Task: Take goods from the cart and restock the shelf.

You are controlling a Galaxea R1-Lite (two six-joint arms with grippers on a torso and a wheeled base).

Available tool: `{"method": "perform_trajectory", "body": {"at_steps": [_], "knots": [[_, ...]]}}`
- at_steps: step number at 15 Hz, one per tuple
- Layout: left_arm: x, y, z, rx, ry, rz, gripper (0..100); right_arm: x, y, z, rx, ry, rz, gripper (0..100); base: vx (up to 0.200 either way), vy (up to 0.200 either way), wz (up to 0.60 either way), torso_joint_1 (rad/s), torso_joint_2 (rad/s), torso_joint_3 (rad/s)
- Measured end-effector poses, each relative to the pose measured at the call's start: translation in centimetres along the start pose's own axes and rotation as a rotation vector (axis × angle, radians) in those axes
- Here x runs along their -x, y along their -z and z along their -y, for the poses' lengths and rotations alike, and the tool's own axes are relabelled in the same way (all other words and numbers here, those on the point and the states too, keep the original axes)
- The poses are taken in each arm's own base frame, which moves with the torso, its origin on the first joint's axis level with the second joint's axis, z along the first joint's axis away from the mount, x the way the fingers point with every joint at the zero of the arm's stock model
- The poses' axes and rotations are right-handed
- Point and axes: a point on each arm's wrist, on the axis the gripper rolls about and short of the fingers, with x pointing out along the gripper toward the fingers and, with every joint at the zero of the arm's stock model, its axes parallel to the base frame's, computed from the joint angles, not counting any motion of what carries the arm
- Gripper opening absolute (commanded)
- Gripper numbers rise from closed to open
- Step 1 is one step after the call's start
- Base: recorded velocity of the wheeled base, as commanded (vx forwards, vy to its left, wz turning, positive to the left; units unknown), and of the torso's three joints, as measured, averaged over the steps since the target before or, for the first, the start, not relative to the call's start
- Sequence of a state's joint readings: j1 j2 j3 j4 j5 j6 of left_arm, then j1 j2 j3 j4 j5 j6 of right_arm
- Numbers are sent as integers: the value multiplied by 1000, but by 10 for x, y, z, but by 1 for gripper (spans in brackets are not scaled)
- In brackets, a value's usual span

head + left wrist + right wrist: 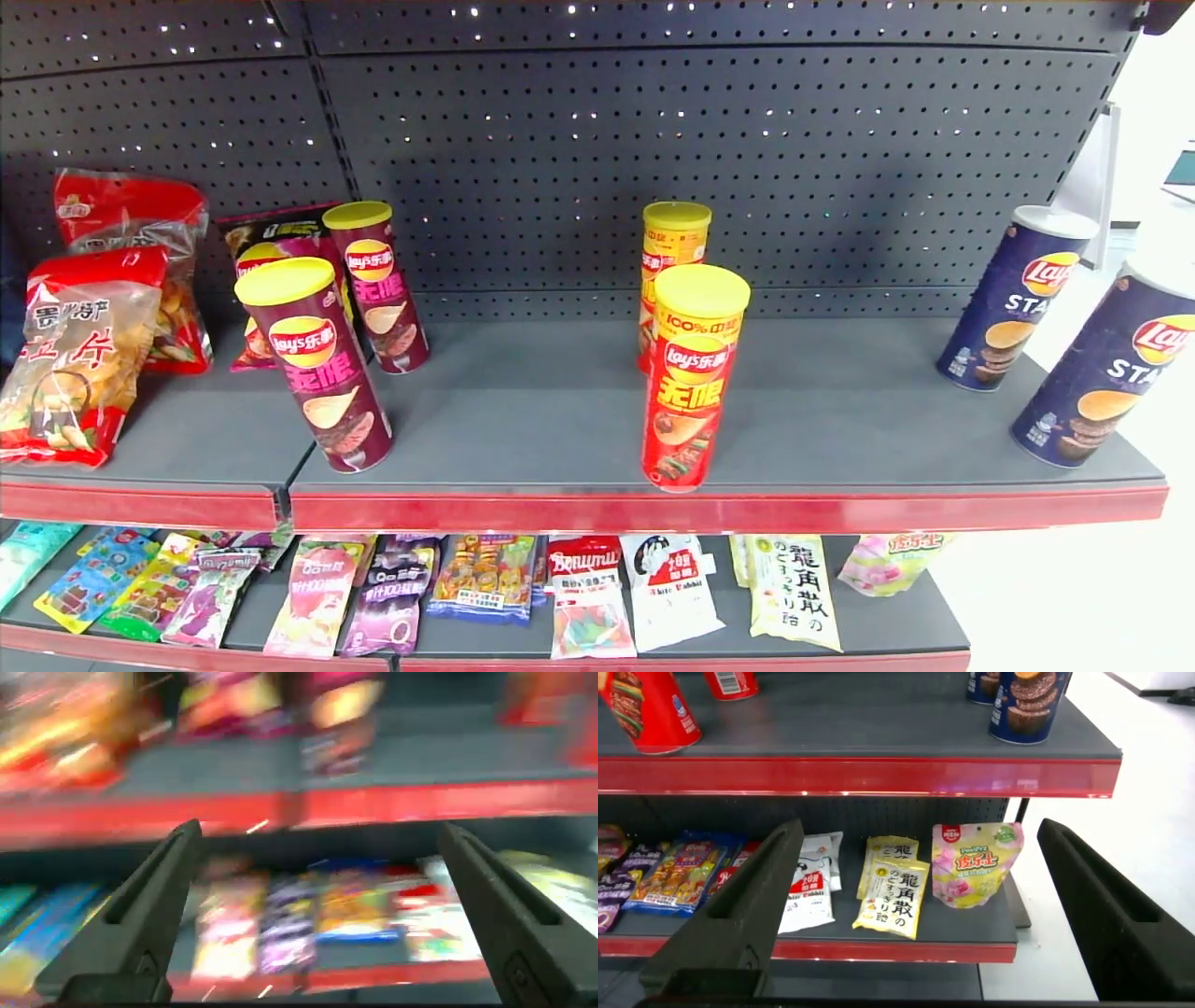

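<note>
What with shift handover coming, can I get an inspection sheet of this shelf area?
Surface: upper shelf, grey deck with red front edge, wide bare gaps between cans.
Job's things: two maroon cans left, red can with yellow can behind it at centre, two blue cans right, all standing.
Clutter: snack bags at far left; sweet packets on the lower shelf.
Pincers: left pincer open, empty; right pincer open, empty; both face the shelf front.
Cables: nothing seen.
Surroundings: pegboard behind; pale floor to the right.
</note>
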State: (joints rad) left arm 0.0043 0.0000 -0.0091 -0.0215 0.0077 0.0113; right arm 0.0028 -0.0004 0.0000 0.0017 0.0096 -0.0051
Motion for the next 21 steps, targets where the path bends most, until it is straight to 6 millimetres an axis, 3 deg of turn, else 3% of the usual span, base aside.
{"method": "perform_trajectory", "body": {"at_steps": [8, 10, 11, 13, 14, 21], "knots": [[0, 5, 2, -2, 78, -32, 100, 0, -4, 0, 6, -3, 8, 100, 0, 0, 0, 0, 0, 0], [0, 5, 2, -2, 78, -32, 100, 3, -25, 0, -18, -8, 41, 100, 0, 0, 0, 0, 0, 0], [0, 5, 2, -2, 79, -32, 100, 3, -47, 0, -32, -20, 55, 100, 0, 0, 0, 0, 0, 0], [0, 5, 2, -2, 78, -32, 100, -8, -83, -1, -29, -101, 16, 100, 0, 0, 0, 0, 0, 0], [0, 5, 2, -3, 78, -31, 100, -16, -93, -2, -22, -147, -15, 100, 0, 0, 0, 0, 0, 0], [0, 4, 2, -2, 78, -31, 100, -56, -102, -5, -17, -239, -211, 100, 0, 0, 0, 0, 0, 0]]}}
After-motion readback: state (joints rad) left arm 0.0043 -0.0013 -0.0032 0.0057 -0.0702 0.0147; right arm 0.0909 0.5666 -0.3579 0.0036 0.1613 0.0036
